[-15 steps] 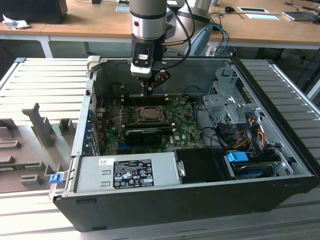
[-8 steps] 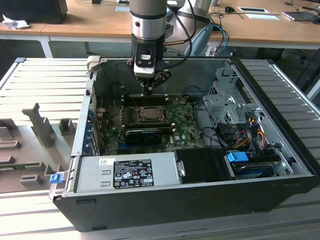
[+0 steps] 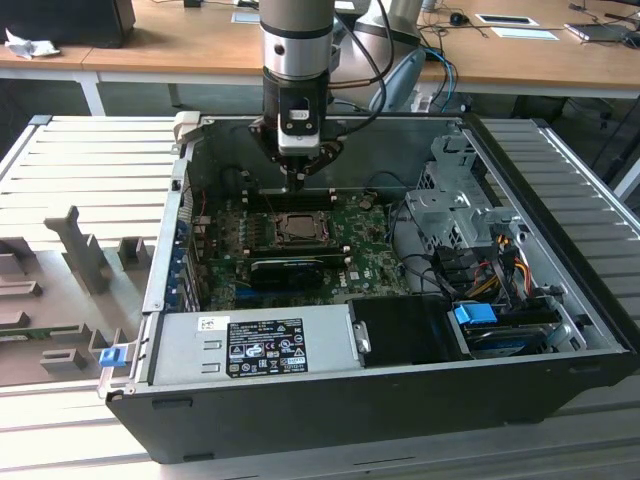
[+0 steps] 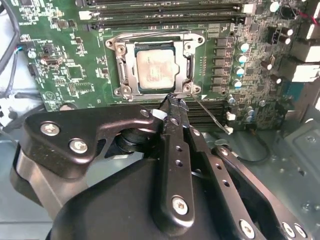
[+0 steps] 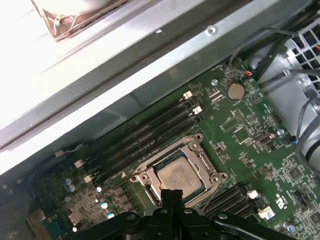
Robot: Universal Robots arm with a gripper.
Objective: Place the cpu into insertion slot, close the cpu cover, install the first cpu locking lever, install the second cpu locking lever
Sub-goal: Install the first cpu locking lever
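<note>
The cpu (image 4: 156, 67) (image 5: 177, 175) (image 3: 297, 228), a small square chip with a silver-grey top, lies flat in the insertion slot (image 4: 150, 89) on the green motherboard (image 4: 75, 75). The cpu cover (image 4: 125, 65) (image 5: 200, 159), a thin silvery frame, lies down around the chip. A thin wire locking lever (image 4: 211, 116) sticks out slantwise from one socket corner, away from the frame. My gripper (image 4: 173, 102) (image 5: 172, 196) (image 3: 296, 186) hangs just above the socket's edge beside that corner. Its black fingers (image 4: 176, 125) are pressed together and shut, with nothing seen between them.
The motherboard sits deep inside an open black computer case (image 3: 400, 400). Long black memory slots (image 5: 145, 135) run along both sides of the socket. A power supply (image 3: 250, 345), drive cage (image 3: 450, 205) and loose cables (image 3: 500, 260) crowd the exterior view's right and front.
</note>
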